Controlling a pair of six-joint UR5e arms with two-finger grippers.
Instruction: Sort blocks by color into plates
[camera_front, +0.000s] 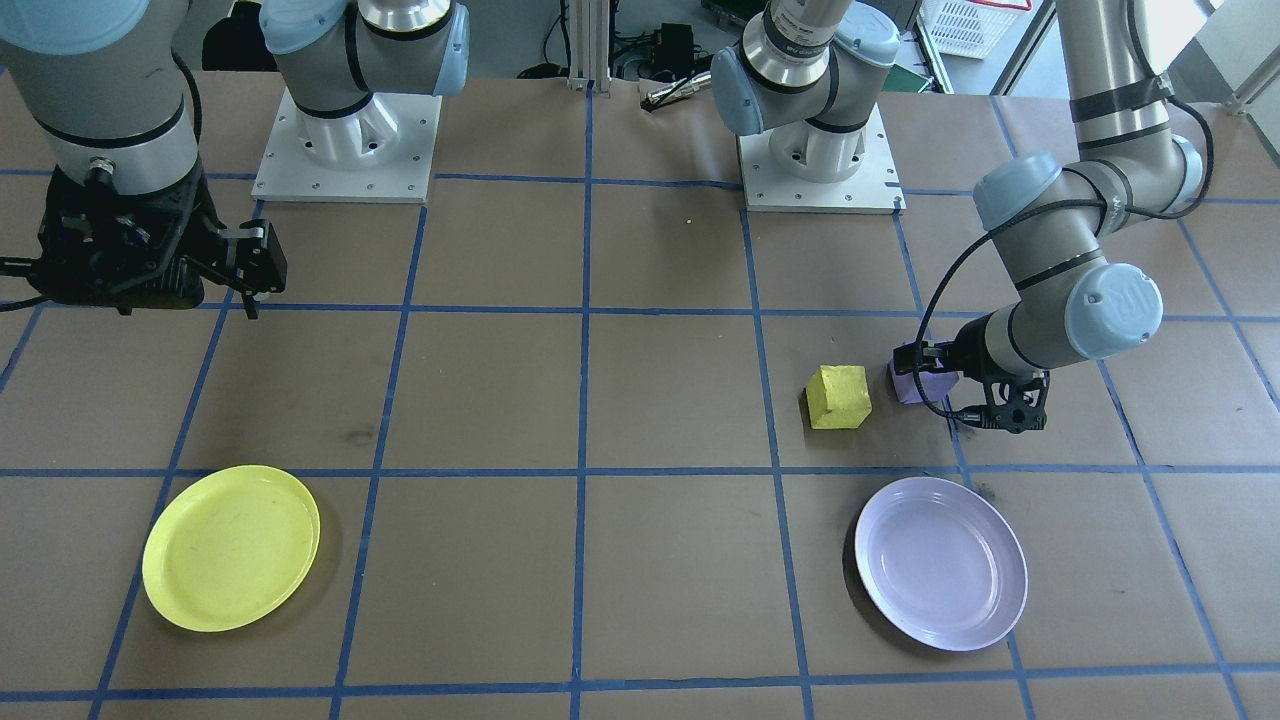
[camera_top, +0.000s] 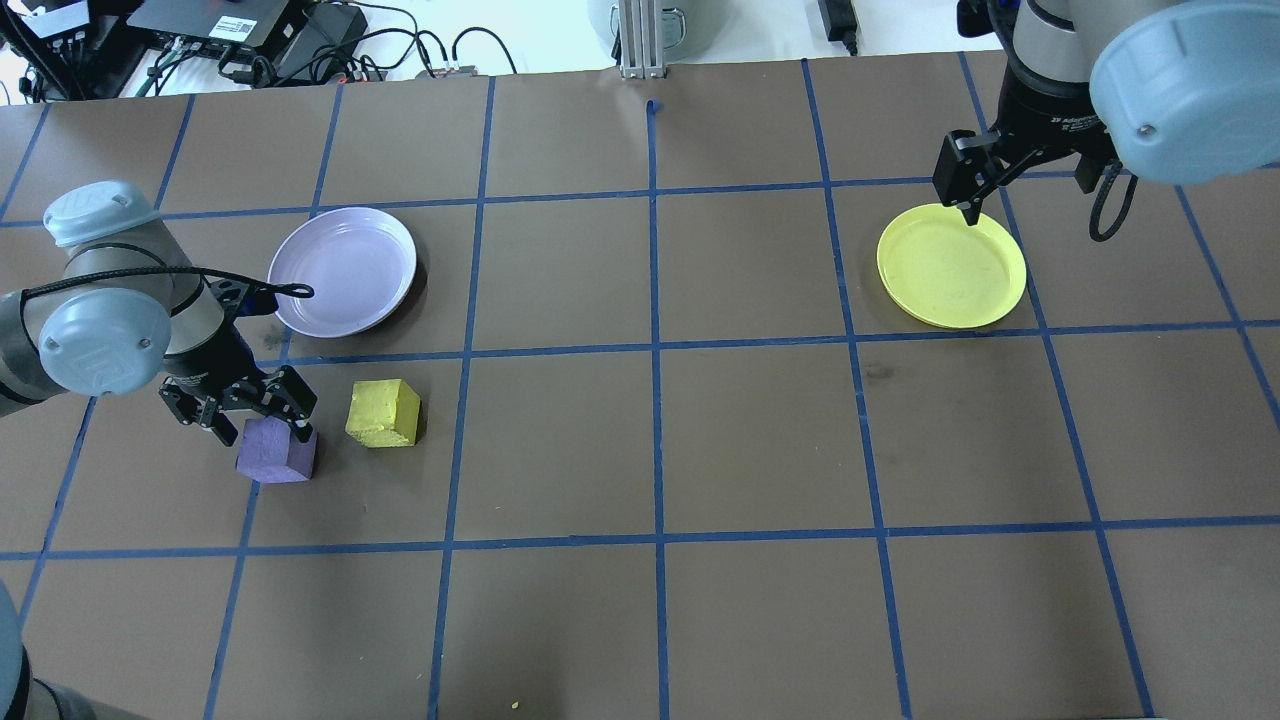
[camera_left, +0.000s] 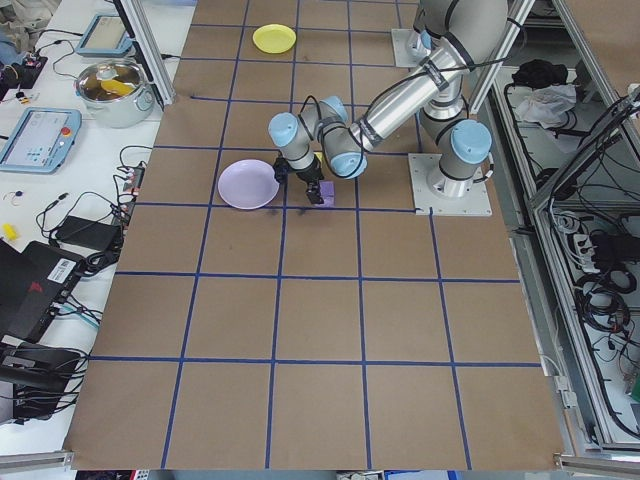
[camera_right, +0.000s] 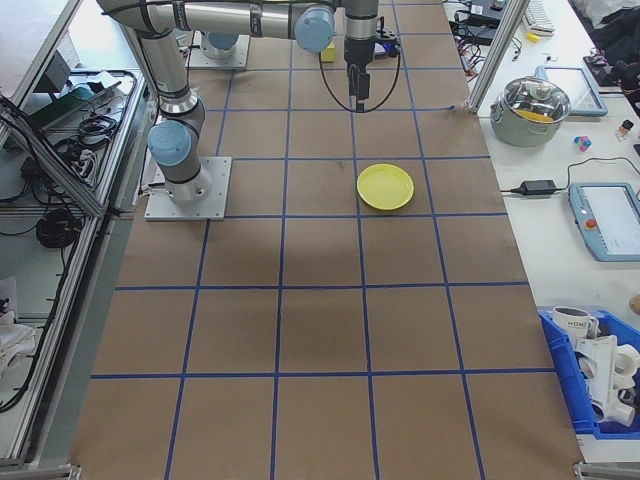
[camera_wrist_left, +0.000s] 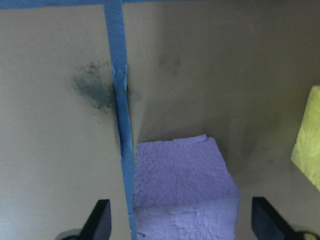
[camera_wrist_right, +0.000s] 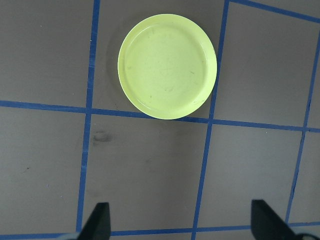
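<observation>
The purple block rests on the table, and my left gripper is lowered over it, open. In the left wrist view both fingers stand a little clear of the purple block. The yellow block lies just to its right. The lavender plate sits beyond the two blocks and holds nothing. Far to the right, the yellow plate also holds nothing. My right gripper hangs high above that plate's far side, open and holding nothing. The right wrist view shows the yellow plate well below.
Brown paper with a blue tape grid covers the table. The two arm base plates stand at the robot's side. Cables and electronics lie beyond the far edge.
</observation>
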